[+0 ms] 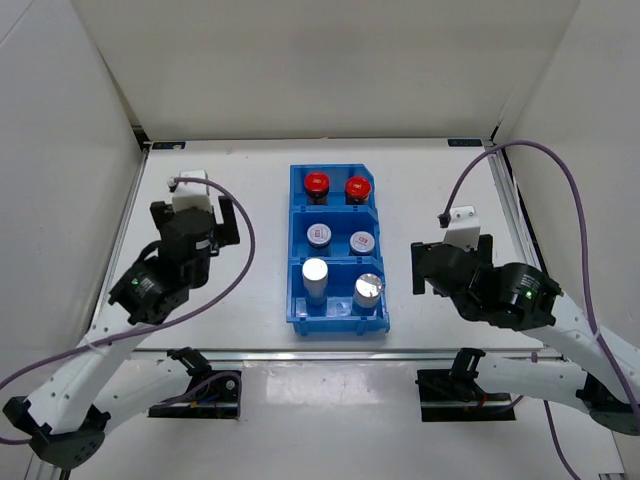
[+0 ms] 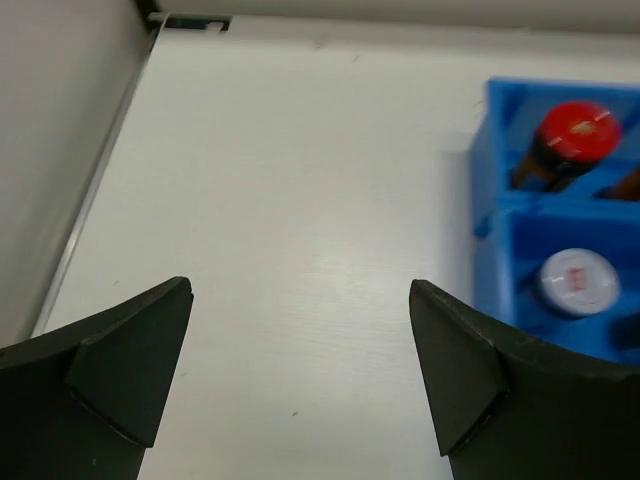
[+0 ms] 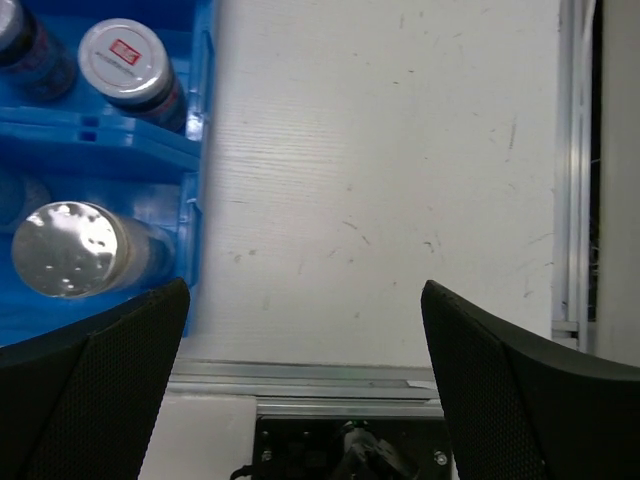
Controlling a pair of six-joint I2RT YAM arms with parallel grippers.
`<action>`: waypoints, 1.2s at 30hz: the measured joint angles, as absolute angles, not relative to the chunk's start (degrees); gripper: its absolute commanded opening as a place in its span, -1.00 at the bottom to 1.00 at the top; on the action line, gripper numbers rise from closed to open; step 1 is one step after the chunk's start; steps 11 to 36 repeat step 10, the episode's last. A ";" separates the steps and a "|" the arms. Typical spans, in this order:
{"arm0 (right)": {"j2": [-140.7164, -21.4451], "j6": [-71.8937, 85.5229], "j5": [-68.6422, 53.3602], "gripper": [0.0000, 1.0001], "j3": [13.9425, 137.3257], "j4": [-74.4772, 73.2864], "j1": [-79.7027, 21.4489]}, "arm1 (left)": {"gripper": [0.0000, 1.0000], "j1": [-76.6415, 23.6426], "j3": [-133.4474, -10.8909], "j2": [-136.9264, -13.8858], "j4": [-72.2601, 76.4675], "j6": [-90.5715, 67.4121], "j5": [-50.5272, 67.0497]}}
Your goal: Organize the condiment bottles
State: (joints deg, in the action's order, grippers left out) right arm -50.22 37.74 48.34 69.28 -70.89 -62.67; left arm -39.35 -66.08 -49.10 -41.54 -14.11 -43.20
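Observation:
Six condiment bottles stand in a blue bin [image 1: 296, 245] at mid table. Two red-capped ones [image 1: 317, 182] [image 1: 357, 187] fill the far compartment. The middle one holds two grey lids marked red-white [image 1: 319, 235] [image 1: 362, 242], and the near one one white top and one shiny silver top [image 1: 315, 270] [image 1: 368, 289]. My left gripper [image 1: 193, 207] is open over bare table left of the bin; its wrist view shows a red-capped jar [image 2: 578, 135] and a grey-lidded jar [image 2: 577, 280]. My right gripper [image 1: 452, 258] is open right of the bin, beside a silver-topped jar [image 3: 65, 250] and a grey-lidded jar [image 3: 125, 58].
White walls close the table on the left, back and right. A metal rail [image 3: 320, 375] runs along the near edge just below my right gripper [image 3: 304, 288]. Bare white table lies between the fingers of my left gripper [image 2: 300, 290]. Purple cables trail from both arms.

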 measured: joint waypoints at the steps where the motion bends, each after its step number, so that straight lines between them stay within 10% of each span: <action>1: -50.52 37.74 49.01 1.00 69.38 -71.42 -62.67 | 1.00 -38.61 -62.96 -48.07 -40.53 -13.45 -44.36; 7: -51.83 37.28 52.03 1.00 69.63 -73.60 -62.67 | 1.00 -37.12 -47.51 -40.38 -38.63 -11.84 -47.99; 36: -51.16 37.04 53.23 1.00 69.63 -73.69 -62.67 | 1.00 -36.38 -47.40 -35.79 -36.40 -11.99 -50.54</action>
